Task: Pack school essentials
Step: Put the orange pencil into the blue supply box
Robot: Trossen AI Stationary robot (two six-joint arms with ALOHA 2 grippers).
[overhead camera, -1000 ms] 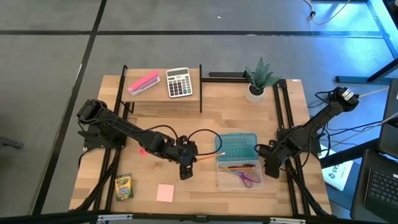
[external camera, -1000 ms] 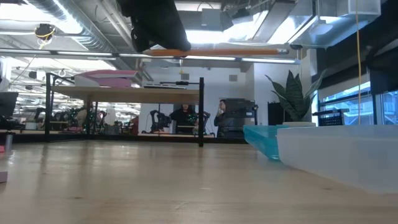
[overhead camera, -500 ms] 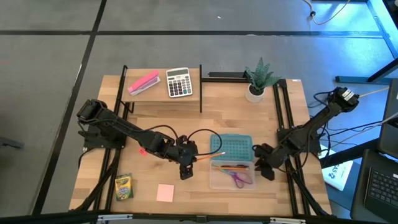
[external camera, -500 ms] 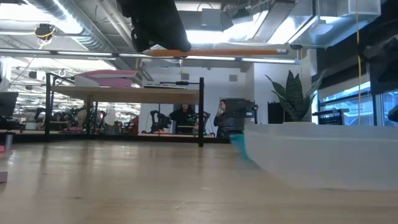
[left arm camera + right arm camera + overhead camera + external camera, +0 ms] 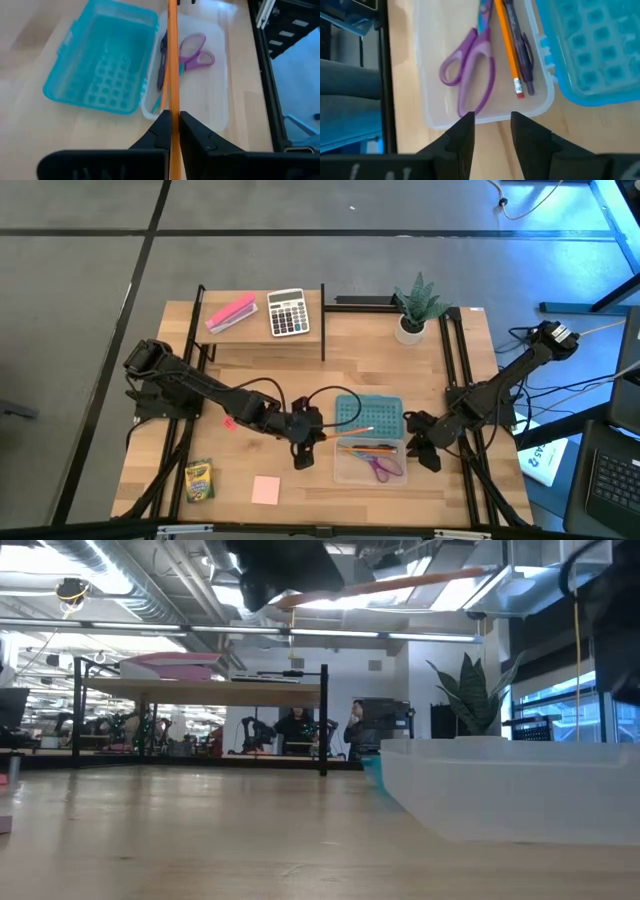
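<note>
The clear box [image 5: 372, 462] with its blue lid [image 5: 368, 416] has slid left, closer to the left arm. The right gripper [image 5: 425, 448] sits at the box's right end, fingers a little apart, holding nothing. The left gripper [image 5: 305, 442] has lifted, pinching an orange pencil [image 5: 173, 65] above the box. Purple scissors [image 5: 472, 73] and another pencil [image 5: 508, 46] lie inside. The crayon box [image 5: 199, 480] and pink notepad [image 5: 266, 490] wait on the table [image 5: 380, 350].

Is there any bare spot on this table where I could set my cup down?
Yes: bare wood between the shelf and the potted plant, and along the front edge between the pink notepad and the clear box. The middle is crowded by the left claw holding a pencil.
</note>
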